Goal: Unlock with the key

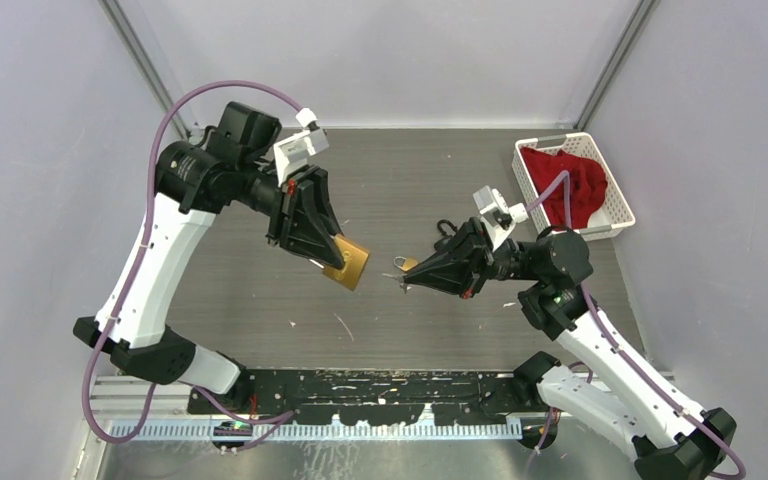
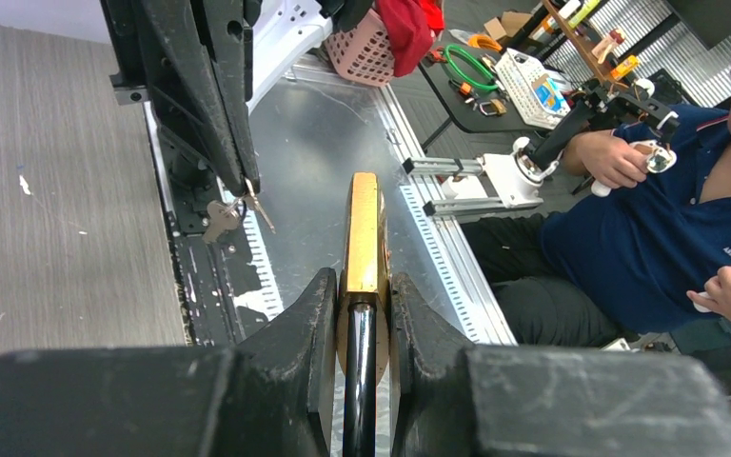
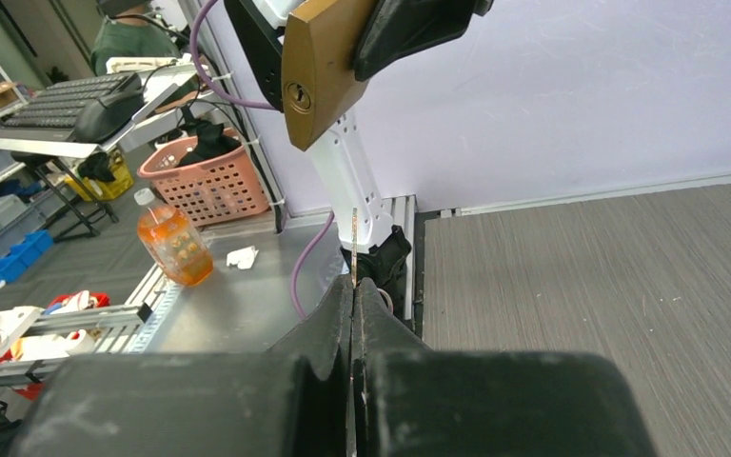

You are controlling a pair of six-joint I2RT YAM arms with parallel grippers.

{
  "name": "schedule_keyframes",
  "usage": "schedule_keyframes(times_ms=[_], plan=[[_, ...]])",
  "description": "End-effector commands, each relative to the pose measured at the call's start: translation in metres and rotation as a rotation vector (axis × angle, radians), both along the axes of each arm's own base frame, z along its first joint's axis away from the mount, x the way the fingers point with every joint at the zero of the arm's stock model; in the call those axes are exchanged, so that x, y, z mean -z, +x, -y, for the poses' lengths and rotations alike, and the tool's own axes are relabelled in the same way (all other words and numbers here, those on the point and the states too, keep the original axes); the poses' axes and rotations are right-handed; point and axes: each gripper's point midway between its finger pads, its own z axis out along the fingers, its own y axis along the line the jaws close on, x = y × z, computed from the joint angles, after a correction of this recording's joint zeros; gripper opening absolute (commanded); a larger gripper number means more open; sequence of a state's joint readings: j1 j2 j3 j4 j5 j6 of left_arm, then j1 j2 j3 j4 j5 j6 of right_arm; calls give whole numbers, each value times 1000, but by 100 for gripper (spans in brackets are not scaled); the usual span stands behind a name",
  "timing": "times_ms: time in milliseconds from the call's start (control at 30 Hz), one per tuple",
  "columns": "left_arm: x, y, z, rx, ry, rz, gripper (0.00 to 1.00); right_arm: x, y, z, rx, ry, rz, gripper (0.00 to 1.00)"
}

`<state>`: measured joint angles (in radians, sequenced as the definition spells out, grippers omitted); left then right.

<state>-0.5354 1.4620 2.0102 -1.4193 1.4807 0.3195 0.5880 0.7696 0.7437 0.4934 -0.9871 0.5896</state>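
My left gripper [image 1: 322, 255] is shut on a brass padlock [image 1: 348, 263] and holds it in the air above the table. In the left wrist view the padlock [image 2: 364, 233] stands edge-on between the fingers [image 2: 312, 314]. My right gripper [image 1: 407, 283] is shut on a thin key [image 3: 354, 243], whose blade sticks out past the fingertips. In the right wrist view the padlock [image 3: 319, 67] hangs above and left of the key tip, its keyhole [image 3: 295, 95] facing the camera. A spare key on a ring [image 2: 221, 217] dangles under the right gripper. The key and padlock are apart.
A white basket [image 1: 620, 200] holding a red cloth [image 1: 572, 183] stands at the back right of the grey table [image 1: 400, 180]. The black rail [image 1: 360, 390] with the arm bases runs along the near edge.
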Motion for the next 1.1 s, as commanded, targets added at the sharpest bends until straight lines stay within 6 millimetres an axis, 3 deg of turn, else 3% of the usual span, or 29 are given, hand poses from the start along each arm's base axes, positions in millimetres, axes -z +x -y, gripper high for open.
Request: schedule_keyframes(times_ms=[0, 133, 300, 367, 700, 1000, 1067], plan=[[-37, -28, -13, 165, -176, -18, 0, -30, -15, 5, -34, 50, 73, 1], [-31, -15, -10, 155, -162, -6, 0, -37, -12, 3, -25, 48, 65, 1], [-15, 32, -6, 3, -111, 28, 0, -34, 11, -5, 52, -17, 4, 1], [-12, 43, -11, -36, -108, 33, 0, -28, 23, -9, 87, -60, -28, 1], [-6, 39, -18, -37, -121, 55, 0, -28, 42, -23, 74, -111, -122, 1], [10, 62, -14, -95, -101, 63, 0, -28, 50, -23, 119, -143, -116, 1], [7, 58, -17, -114, -113, 91, 0, -28, 52, -22, 131, -147, -114, 1]])
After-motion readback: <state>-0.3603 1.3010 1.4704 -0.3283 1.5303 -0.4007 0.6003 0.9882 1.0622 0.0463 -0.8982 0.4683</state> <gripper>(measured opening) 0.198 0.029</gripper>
